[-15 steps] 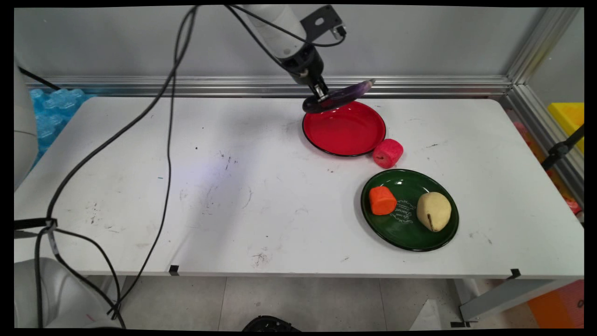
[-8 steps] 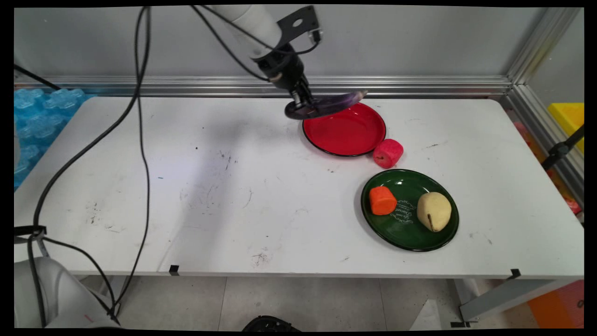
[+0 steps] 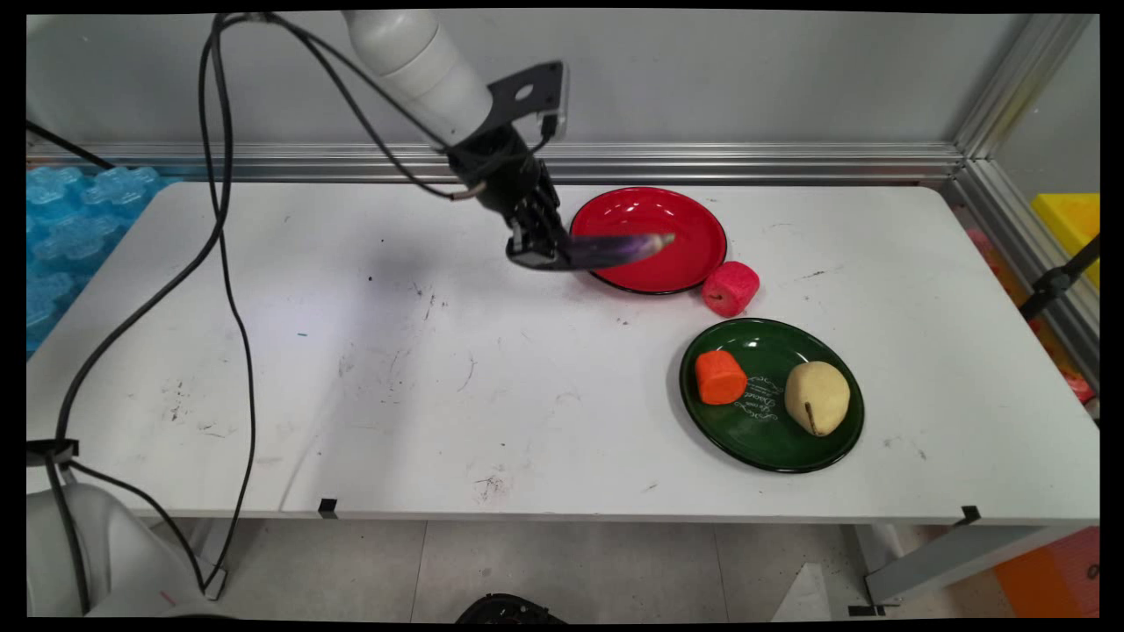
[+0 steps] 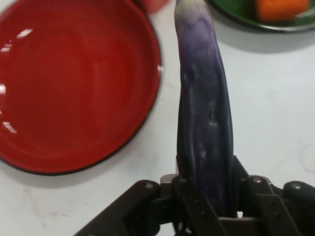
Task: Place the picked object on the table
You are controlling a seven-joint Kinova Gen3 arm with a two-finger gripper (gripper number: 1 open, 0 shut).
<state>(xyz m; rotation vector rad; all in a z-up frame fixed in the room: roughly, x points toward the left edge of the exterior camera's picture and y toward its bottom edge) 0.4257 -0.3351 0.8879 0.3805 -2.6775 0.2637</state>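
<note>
Clamped on one end of a purple eggplant (image 3: 615, 250) by the end effector (image 3: 534, 254), held level above the desk (image 3: 439, 377), tip reaching over the near-left rim of a red plate (image 3: 685, 219). Just right of that plate, a pink block (image 3: 730, 288); nearer, a green plate (image 3: 773, 439) with an orange piece (image 3: 720, 377) and a pear (image 3: 817, 397)
</note>
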